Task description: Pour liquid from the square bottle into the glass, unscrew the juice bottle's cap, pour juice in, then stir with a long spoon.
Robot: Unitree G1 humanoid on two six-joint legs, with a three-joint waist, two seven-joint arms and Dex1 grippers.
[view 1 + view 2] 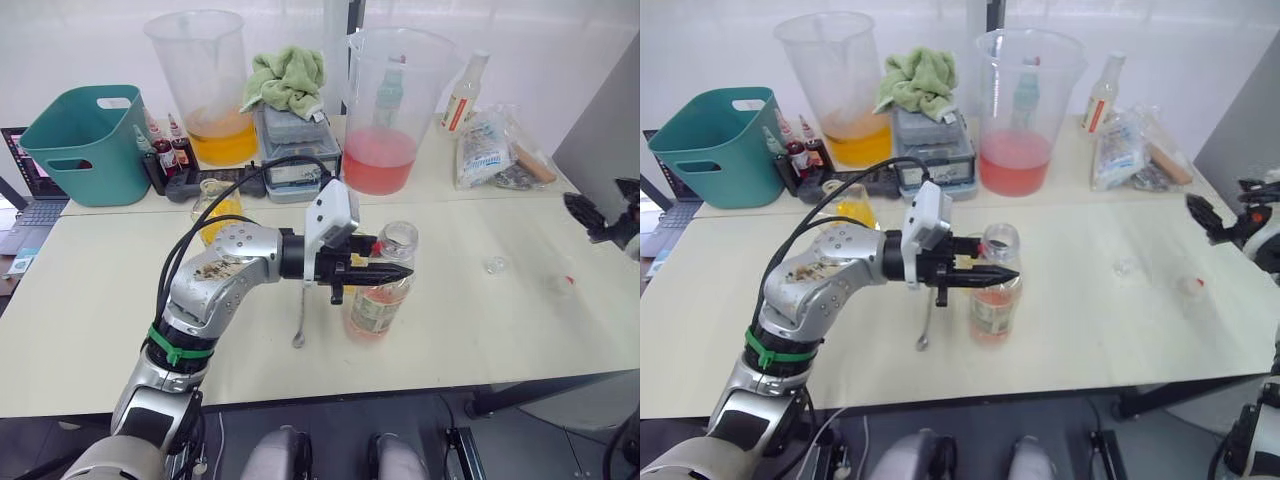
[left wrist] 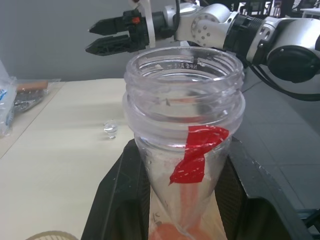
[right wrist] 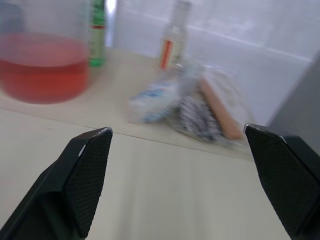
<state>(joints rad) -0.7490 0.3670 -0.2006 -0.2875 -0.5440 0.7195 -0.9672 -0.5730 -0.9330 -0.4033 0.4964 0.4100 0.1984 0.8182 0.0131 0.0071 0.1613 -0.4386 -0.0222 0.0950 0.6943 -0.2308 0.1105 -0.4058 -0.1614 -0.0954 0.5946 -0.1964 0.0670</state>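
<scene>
Silver L arm (image 1: 215, 285) w/ green band, black cables, white wrist cam; black hand (image 1: 385, 272).

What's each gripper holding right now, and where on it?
The left gripper clamps the juice bottle just below its open neck. The right gripper is open, holding nothing.

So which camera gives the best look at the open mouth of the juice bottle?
The left wrist view: the juice bottle stands between the left claw fingers, its uncapped threaded rim and red tape showing large. Both eye views show the whole bottle from the side, partly behind that claw. The right wrist view looks toward the pink jug instead.
</scene>
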